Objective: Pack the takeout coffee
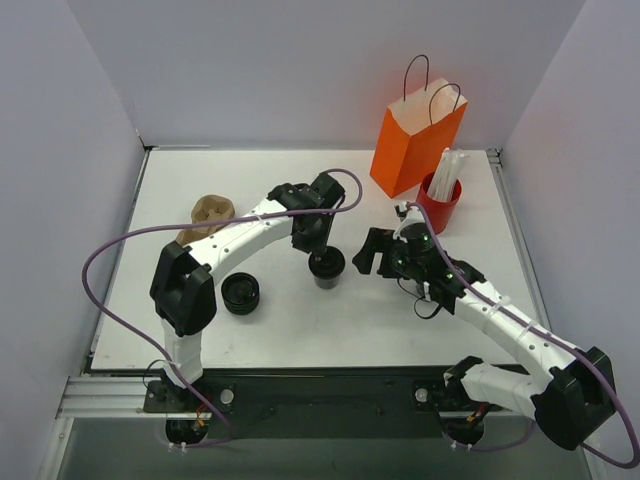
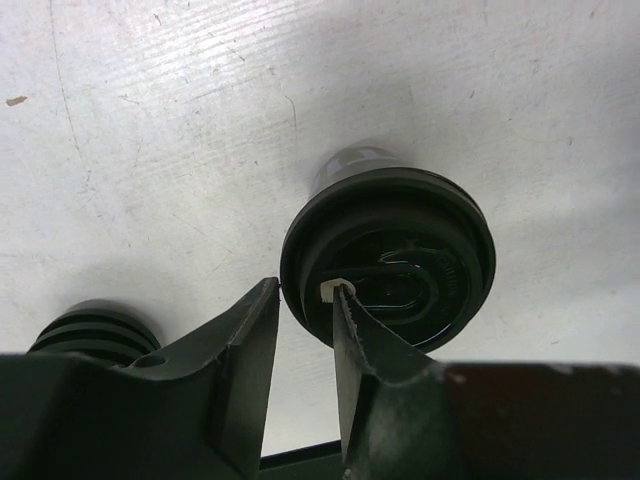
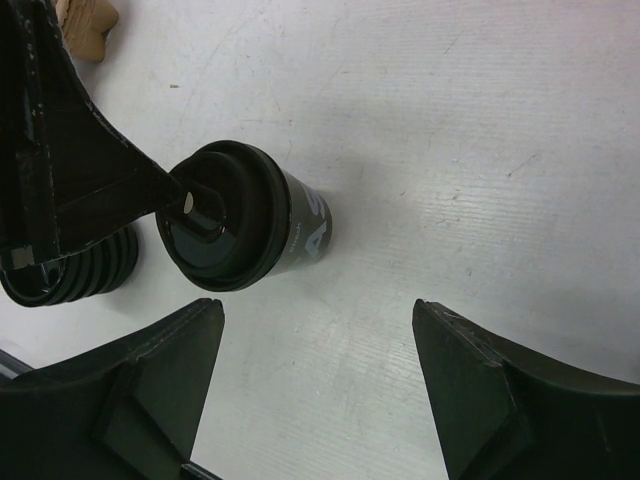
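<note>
Here, the left pincer (image 2: 305, 295) (jaws apart) straddles the takeout coffee's (image 2: 400, 225) rim.

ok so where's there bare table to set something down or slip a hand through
Free: the far strip between the tan lump and the orange bag; the near strip between the ribbed black stack and the right arm. Crowded: the centre, where the left end effector and right end effector hem in the coffee cup.
</note>
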Tool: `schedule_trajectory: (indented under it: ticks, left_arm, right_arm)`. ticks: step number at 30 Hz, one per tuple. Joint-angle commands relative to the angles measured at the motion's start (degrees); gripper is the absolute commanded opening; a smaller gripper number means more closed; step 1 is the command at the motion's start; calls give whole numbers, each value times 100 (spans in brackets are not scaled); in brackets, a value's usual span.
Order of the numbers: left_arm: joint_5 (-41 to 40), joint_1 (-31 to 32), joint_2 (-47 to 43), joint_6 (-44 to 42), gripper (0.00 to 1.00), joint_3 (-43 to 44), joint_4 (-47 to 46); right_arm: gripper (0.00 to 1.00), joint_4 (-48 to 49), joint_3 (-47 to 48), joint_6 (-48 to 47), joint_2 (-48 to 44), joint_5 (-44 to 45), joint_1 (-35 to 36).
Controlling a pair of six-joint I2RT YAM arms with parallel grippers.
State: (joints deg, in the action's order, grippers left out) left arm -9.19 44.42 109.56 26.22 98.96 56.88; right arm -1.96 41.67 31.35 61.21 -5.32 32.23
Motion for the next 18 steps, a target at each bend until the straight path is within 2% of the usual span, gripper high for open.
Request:
schedule_trajectory:
  ticks: [1,5,8,9,10,13,15,18]
  left_arm:
    - [-75,-74,-215,-20,40,449,-27]
    - [505,-319,-444,32,42,300,-423]
    - [629,-513,-821,164,44,-200,-879]
    - [664,-662,-1066,234,45,-506,-1098]
    - [716,-741,-1207,243,51,-700,-1231]
    - [1189,-1023,-1700,253,52,-1395,-1740]
    - [1654,-1155,-2112,191,55,-2130,-2451]
    - [2121,-1173,-2465,226,64,-2775,-3375]
  right_arm:
    - [78,152,377,28,198,-354,-50]
    - [78,406,412,195,496,-715,-85]
    - [78,591,438,248,716,-978,-138]
    - [78,617,491,275,786,-1040,-181]
    - [78,626,517,318,900,-1111,-225]
    - [77,793,570,328,1094,-1295,-313]
    - [76,855,666,301,1235,-1489,-366]
    - [74,829,824,231,1516,-1682,-428]
